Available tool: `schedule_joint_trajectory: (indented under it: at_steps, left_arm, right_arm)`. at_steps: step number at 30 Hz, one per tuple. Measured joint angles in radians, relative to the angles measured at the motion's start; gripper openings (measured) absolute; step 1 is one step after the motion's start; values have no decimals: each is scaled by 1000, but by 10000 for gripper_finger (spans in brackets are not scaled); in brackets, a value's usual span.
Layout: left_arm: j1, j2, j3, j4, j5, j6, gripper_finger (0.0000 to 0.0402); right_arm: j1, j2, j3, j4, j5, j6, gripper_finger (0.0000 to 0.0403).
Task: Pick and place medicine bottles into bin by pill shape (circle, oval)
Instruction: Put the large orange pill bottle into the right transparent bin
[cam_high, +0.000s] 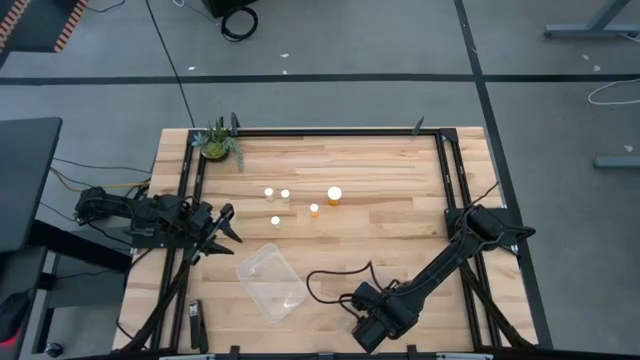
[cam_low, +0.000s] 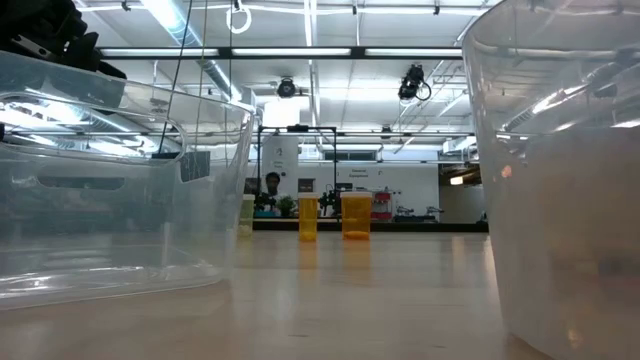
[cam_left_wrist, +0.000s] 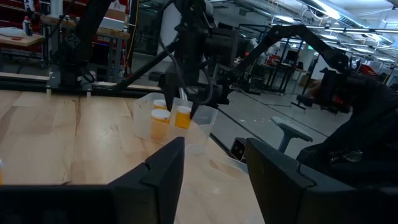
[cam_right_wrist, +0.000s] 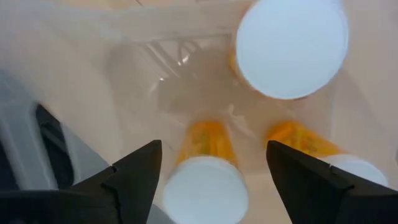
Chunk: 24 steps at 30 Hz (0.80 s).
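Several amber and pale green medicine bottles (cam_high: 314, 209) with white caps stand upright on the table's far middle. Near the front edge, my right gripper (cam_right_wrist: 211, 177) points down, open, over a clear bin (cam_right_wrist: 93, 68). Three more bottles are in that bin: one wide cap (cam_right_wrist: 289, 46) and two others (cam_right_wrist: 202, 186) (cam_right_wrist: 354, 171). One of these shows between the fingers, below them, with a gap on each side. The left wrist view shows this bin (cam_left_wrist: 144, 115) with amber bottles (cam_left_wrist: 182, 116) under the right gripper. My left gripper (cam_left_wrist: 214, 168) waits open at the table's left edge (cam_high: 215, 235).
A second clear bin (cam_high: 270, 283) sits near the front, left of the right gripper. A small green potted plant (cam_high: 215, 143) stands at the far left corner. A black cable (cam_high: 335, 275) loops on the table by the right arm. A black frame runs along the table's edges.
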Motion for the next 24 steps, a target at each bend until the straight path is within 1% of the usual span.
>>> schedule_joint_trajectory:
  at_steps: [6,13,24]
  left_arm:
    - [0,0,0,0,0,0,179]
    - [0,0,0,0,0,0,177]
    - [0,0,0,0,0,0,179]
  right_arm:
    - [-11,-1,65,-38,33,-29,296]
    - [-45,-2,141,-140,52,-89,297]
    - [-145,-2,154,-158,116,-333,287]
